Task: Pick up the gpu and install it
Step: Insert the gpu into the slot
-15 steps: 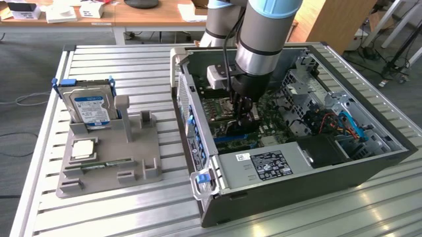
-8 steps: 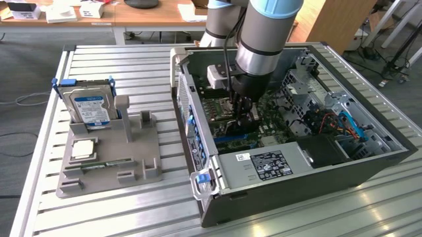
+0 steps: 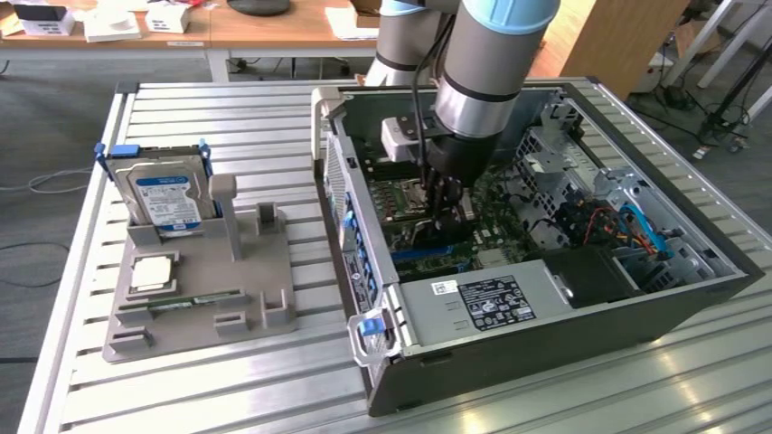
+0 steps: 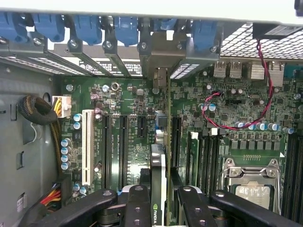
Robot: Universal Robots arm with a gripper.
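In the wrist view the gpu (image 4: pixel 158 163) stands edge-on between my black fingers (image 4: pixel 138 201), a thin dark card with a green logo near the grip. Its tan metal bracket (image 4: pixel 161 75) reaches the rear slot openings under the blue clips. My gripper (image 4: pixel 163 204) is shut on the card, over the long black slots of the green motherboard (image 4: pixel 128 127). Whether the card is seated in a slot I cannot tell. In the exterior view my gripper (image 3: pixel 444 206) reaches straight down into the open computer case (image 3: pixel 543 339).
A CPU socket (image 4: pixel 251 187) and a red-black wire (image 4: pixel 222 125) lie beside the card. On the table at the exterior view's left, a grey fixture (image 3: pixel 211 276) holds a hard drive (image 3: pixel 165 194) and a memory stick (image 3: pixel 193 300). The power supply (image 3: pixel 483 303) sits inside the case.
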